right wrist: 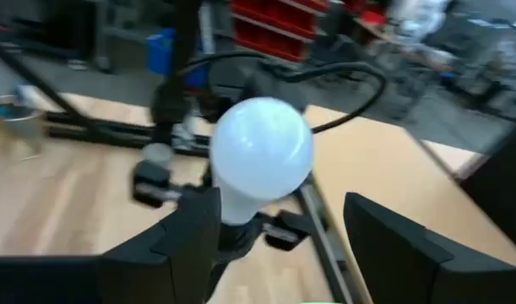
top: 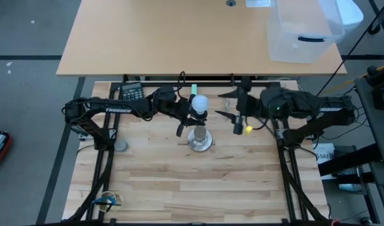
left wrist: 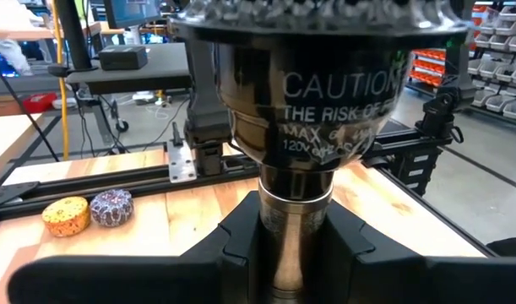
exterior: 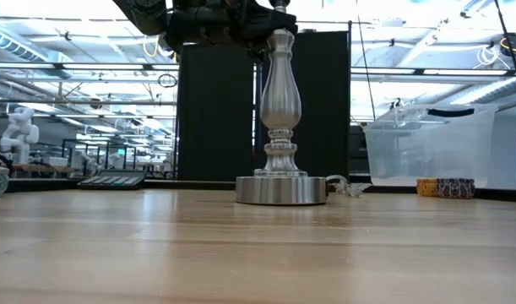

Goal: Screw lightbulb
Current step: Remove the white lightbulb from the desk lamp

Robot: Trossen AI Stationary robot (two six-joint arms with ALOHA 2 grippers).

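Lightbulb (top: 199,103) sits centre frame atop the silver lamp stand (top: 200,139), socketed. It looks light, slick and fragile, so take the globe gently around its widest part. Left gripper (top: 186,117) clamps the stand's neck; right gripper (top: 232,105) hangs open just right of it.

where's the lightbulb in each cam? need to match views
High view: the lightbulb sits centre, atop the silver lamp stand, left gripper at the stand.
Low view: not in it; the stand's top is cut off by the frame.
Left wrist view: not visible; only the black socket above the fingers.
Right wrist view: centre, between the open right gripper fingers.
Shared landmark: the lamp stand.
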